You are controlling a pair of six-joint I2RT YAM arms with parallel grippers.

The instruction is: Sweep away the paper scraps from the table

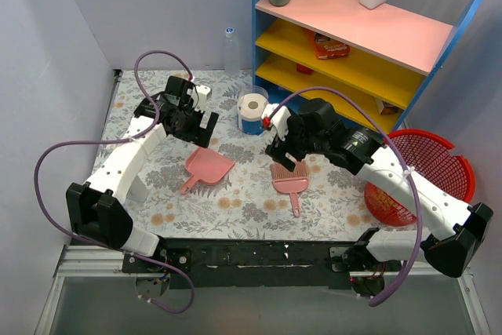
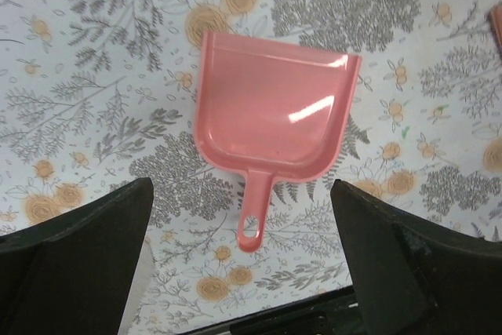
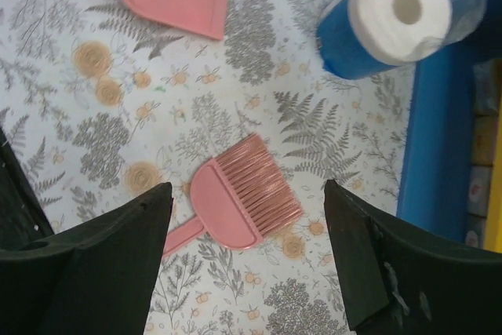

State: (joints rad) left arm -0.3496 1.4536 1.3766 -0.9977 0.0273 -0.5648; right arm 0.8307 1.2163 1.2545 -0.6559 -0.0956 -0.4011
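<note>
Pink plastic tools lie flat on the tabletop [image 1: 235, 213], the dustpan [image 1: 209, 169] left of centre and the brush [image 1: 289, 181] to its right. Both handles point toward the near edge, where I judge the arms can reach them easily. The left claw [image 2: 239, 186] hangs spread above the dustpan and the right claw [image 3: 247, 186] spread above the brush, neither touching anything; no scraps show on the tabletop, so the sweeping looks finished.
</note>
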